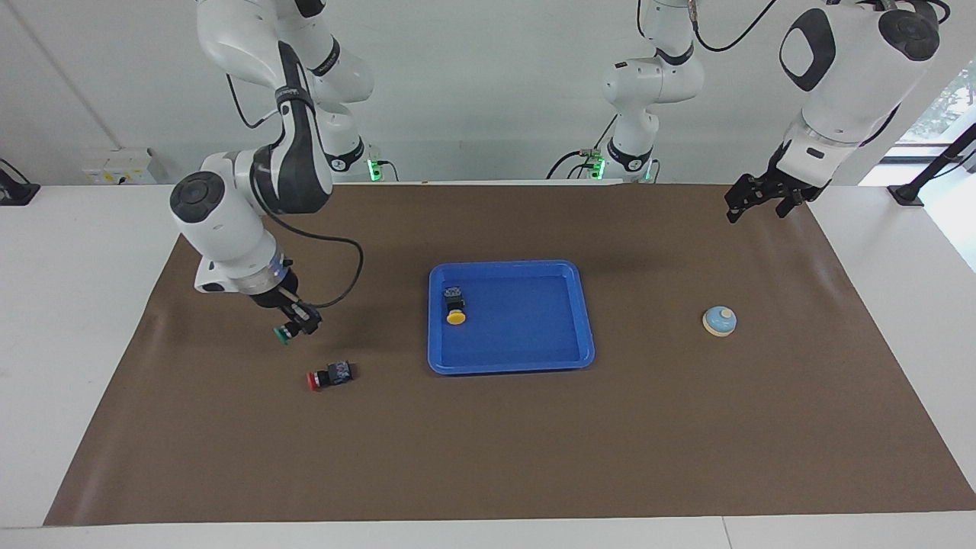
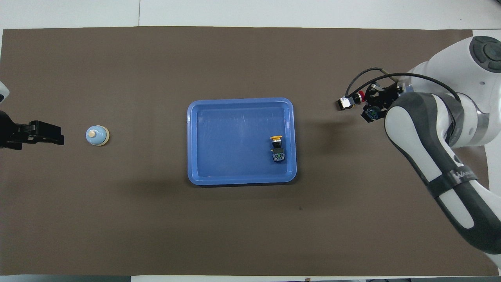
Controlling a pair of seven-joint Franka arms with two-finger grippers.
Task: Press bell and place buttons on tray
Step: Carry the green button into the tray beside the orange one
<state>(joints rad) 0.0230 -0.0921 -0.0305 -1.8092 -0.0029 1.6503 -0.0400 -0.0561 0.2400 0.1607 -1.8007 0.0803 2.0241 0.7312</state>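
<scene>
My right gripper (image 1: 299, 323) is shut on the green button (image 1: 283, 332), low over the mat toward the right arm's end, beside the red button (image 1: 329, 375), which lies on its side on the mat. In the overhead view this gripper (image 2: 370, 112) partly covers the green button (image 2: 370, 114), with the red button (image 2: 353, 100) next to it. The yellow button (image 1: 455, 306) lies in the blue tray (image 1: 511, 367) at mid-table; both also show in the overhead view, button (image 2: 276, 145) and tray (image 2: 240, 100). The bell (image 1: 719, 321) (image 2: 97, 135) stands toward the left arm's end. My left gripper (image 1: 756, 212) (image 2: 58, 135) waits open in the air beside it.
A brown mat (image 1: 534, 457) covers the table. Cables and wall sockets lie along the table edge by the robots' bases.
</scene>
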